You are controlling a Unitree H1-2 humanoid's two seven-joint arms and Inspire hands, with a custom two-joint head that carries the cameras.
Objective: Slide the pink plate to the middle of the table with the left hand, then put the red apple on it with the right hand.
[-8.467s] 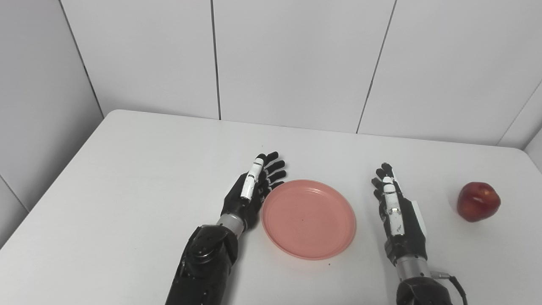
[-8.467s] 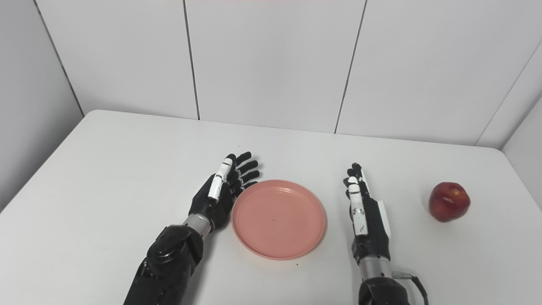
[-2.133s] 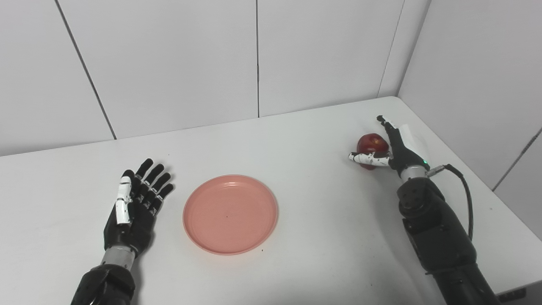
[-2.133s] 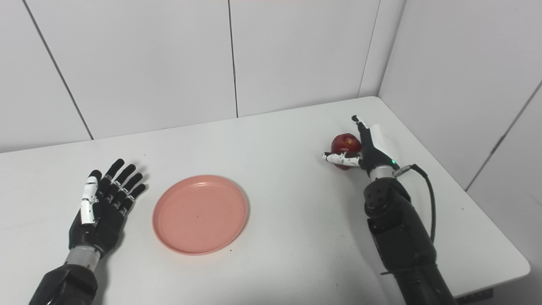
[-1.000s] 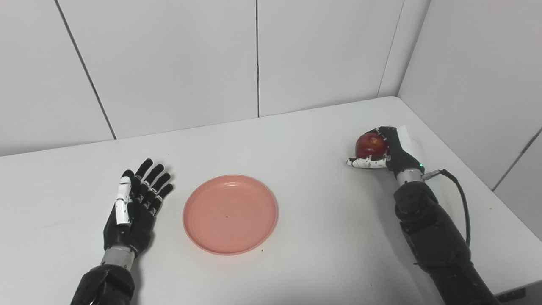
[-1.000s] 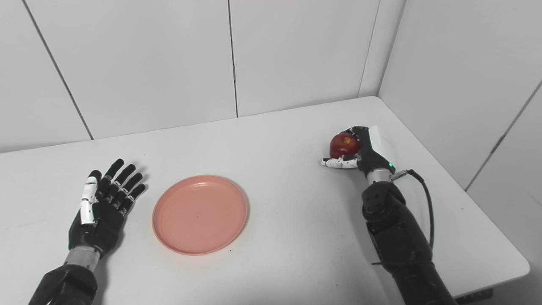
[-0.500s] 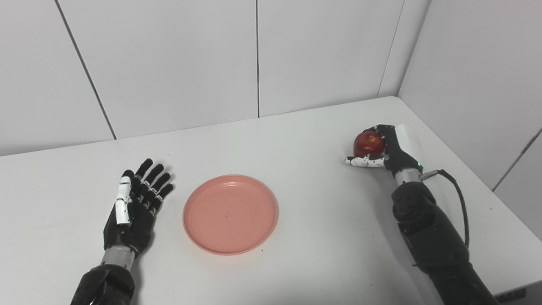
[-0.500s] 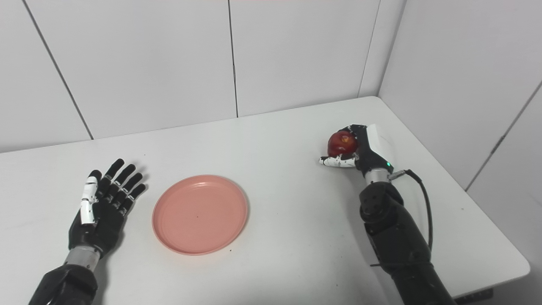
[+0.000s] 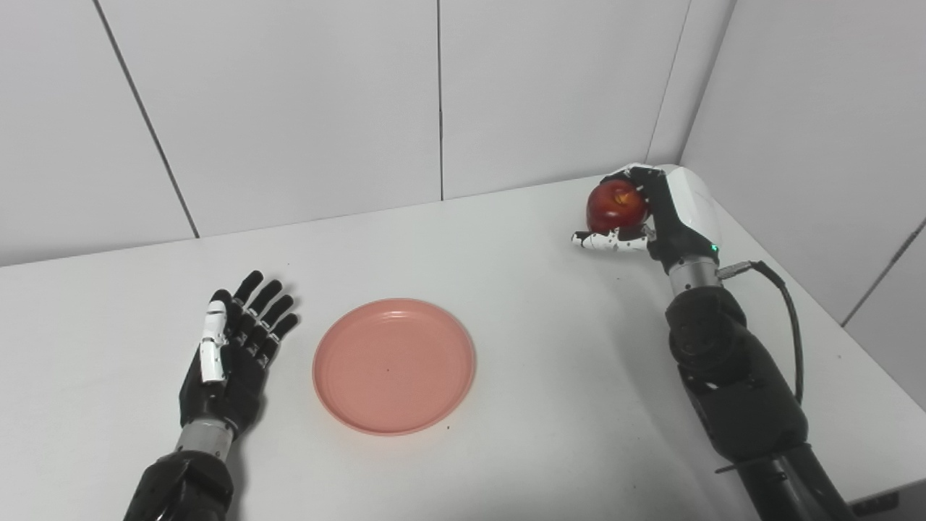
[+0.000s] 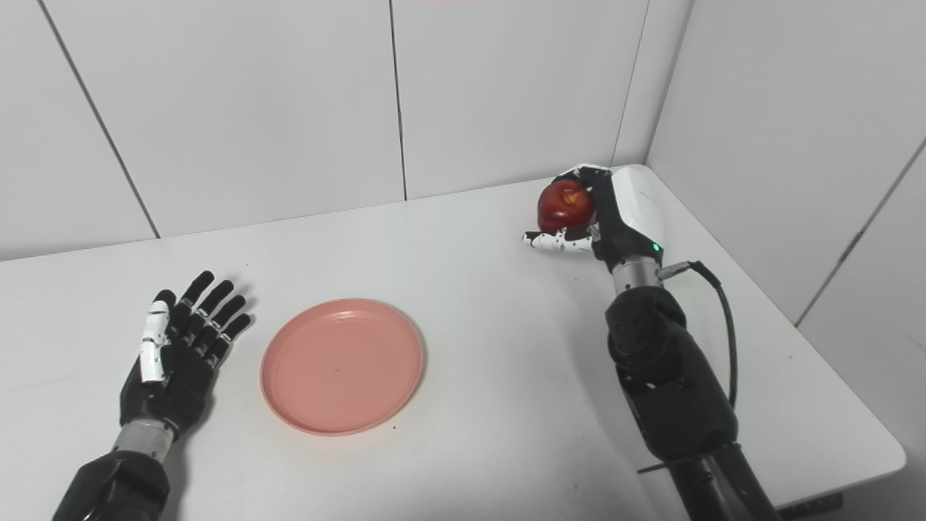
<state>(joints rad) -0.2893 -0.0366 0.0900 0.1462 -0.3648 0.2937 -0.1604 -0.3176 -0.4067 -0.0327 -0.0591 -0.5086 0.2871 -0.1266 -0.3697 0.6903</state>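
The pink plate (image 9: 394, 365) lies flat on the white table (image 9: 521, 304), left of its middle in view, with nothing on it. My left hand (image 9: 233, 356) rests open on the table just left of the plate, fingers spread, not touching it. My right hand (image 9: 655, 213) is shut on the red apple (image 9: 616, 205) and holds it raised above the table near the far right corner, well to the right of the plate. The apple also shows in the right eye view (image 10: 565, 205).
White panelled walls (image 9: 304, 108) stand behind the table and along its right side. The table's right edge (image 10: 832, 376) runs close beside my right arm. A black cable (image 9: 785, 318) hangs from my right wrist.
My right hand closed on the apple and has lifted it off the table, up and slightly left. The left hand and plate have not moved in the last two seconds.
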